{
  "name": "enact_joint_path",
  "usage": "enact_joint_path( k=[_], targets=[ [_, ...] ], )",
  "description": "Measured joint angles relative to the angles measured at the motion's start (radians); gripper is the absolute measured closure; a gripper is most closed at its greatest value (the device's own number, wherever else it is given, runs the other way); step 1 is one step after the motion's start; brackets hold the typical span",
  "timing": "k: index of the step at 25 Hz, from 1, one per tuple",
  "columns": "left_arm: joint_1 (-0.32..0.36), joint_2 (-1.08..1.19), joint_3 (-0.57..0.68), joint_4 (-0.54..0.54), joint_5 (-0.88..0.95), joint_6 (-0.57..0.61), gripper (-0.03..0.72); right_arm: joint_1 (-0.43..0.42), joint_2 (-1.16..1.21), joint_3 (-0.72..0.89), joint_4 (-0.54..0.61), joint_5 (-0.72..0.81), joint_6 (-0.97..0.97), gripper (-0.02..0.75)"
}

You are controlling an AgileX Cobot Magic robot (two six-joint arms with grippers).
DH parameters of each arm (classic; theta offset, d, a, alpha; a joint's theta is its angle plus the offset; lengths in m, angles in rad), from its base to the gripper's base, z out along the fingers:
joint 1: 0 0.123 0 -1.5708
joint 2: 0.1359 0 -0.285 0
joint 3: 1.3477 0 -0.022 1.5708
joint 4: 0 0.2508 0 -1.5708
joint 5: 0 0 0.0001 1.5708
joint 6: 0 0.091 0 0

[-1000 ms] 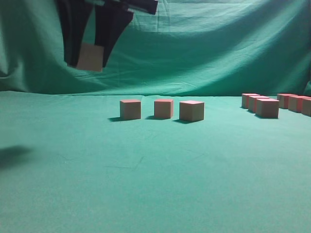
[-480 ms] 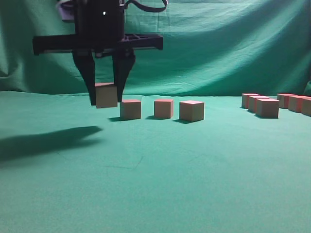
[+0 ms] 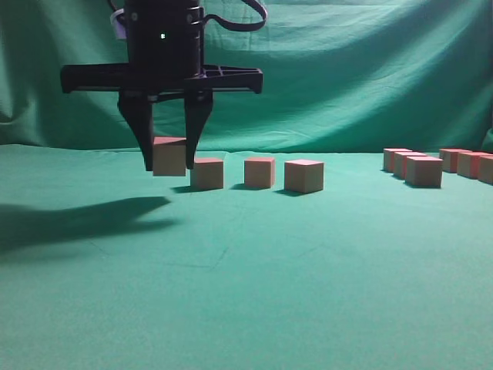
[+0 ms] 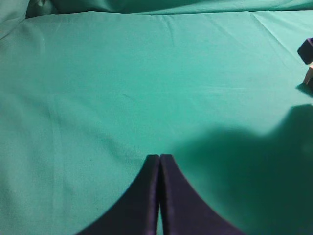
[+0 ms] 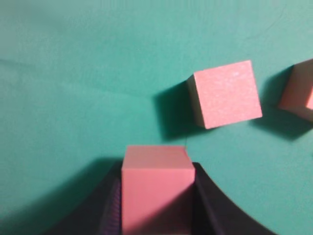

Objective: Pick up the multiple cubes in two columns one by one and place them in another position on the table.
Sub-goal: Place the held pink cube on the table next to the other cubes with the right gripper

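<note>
While the right gripper (image 3: 169,158) clamps one cube (image 3: 169,156), the table (image 3: 246,293) lies just below, the row's end cube (image 3: 207,173) beside the jaws.

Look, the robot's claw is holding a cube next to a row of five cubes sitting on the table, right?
Not five. The exterior view shows the right gripper holding a cube beside a row of three cubes on the table. The rest is right.

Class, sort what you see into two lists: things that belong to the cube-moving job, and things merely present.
Job:
held cube
row of three placed cubes
two columns of cubes
table
right gripper

Merely present:
backdrop cloth
left gripper, idle, jaws together
</note>
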Motion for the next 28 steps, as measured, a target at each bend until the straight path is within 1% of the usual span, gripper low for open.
enact_joint_path(
  k=[6, 16, 28],
  targets=[
    [0.000, 0.000, 0.000, 0.000, 0.000, 0.000, 0.688, 0.000, 0.004, 0.000, 0.000, 0.000, 0.085, 0.479],
    [0.000, 0.000, 0.000, 0.000, 0.000, 0.000, 0.688, -0.007, 0.030, -0.006, -0.027, -0.004, 0.089, 0.479],
    [0.000, 0.000, 0.000, 0.000, 0.000, 0.000, 0.688, -0.007, 0.049, -0.006, -0.026, -0.002, 0.081, 0.479]
  ],
)
